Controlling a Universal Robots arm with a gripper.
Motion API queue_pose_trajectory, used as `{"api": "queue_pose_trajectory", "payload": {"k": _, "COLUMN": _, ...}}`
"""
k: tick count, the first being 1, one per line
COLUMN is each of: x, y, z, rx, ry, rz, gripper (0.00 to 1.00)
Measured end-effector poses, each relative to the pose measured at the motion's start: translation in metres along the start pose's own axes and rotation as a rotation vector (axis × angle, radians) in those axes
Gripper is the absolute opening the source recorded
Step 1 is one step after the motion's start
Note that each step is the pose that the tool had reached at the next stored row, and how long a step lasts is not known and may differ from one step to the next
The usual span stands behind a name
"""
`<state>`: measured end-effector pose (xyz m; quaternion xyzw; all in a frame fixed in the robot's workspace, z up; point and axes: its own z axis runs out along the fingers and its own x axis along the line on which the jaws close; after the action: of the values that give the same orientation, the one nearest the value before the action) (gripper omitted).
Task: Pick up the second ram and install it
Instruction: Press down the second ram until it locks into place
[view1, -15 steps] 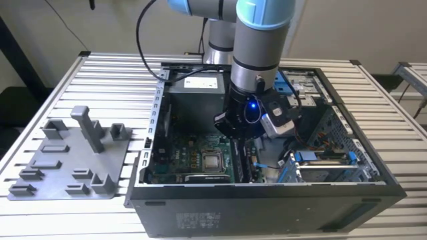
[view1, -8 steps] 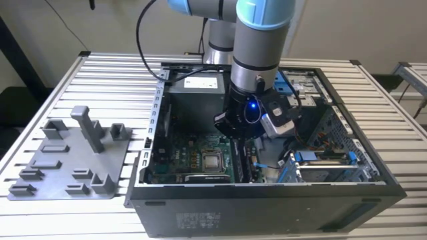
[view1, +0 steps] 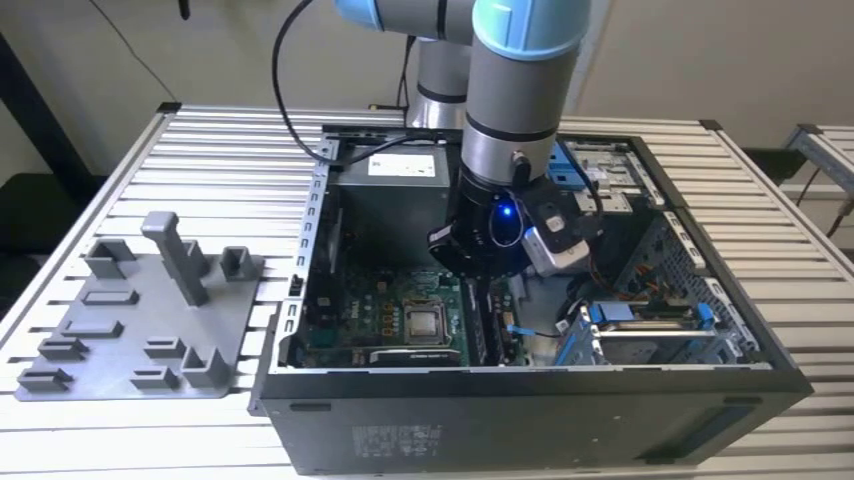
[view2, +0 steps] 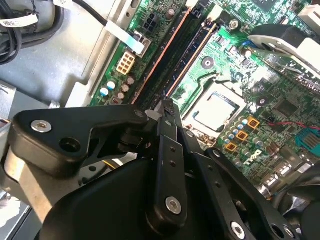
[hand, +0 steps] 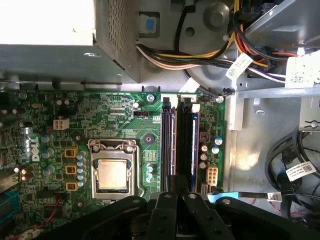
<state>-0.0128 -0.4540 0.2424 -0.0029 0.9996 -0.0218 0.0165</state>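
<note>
Pincer shut, arm vertical in PC case, over second ram on mobo.

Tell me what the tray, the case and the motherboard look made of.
Tray: matt grey plastic by the look, one even colour with moulded posts and blocks.
Case: probably painted sheet metal, dark thin walls with folded edges; the first wrist view shows bare grey perforated metal inside.
Motherboard: glossy green circuit board with fine traces, a metal-lidded processor in its socket.
</note>
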Motion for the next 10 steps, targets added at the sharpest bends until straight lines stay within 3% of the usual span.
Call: {"api": "queue_pose_trajectory", "payload": {"k": 10, "x": 0.0005, "y": 0.0, "z": 0.0, "rx": -0.0045, "ry": -0.0061, "rz": -0.14, "gripper": 0.11}}
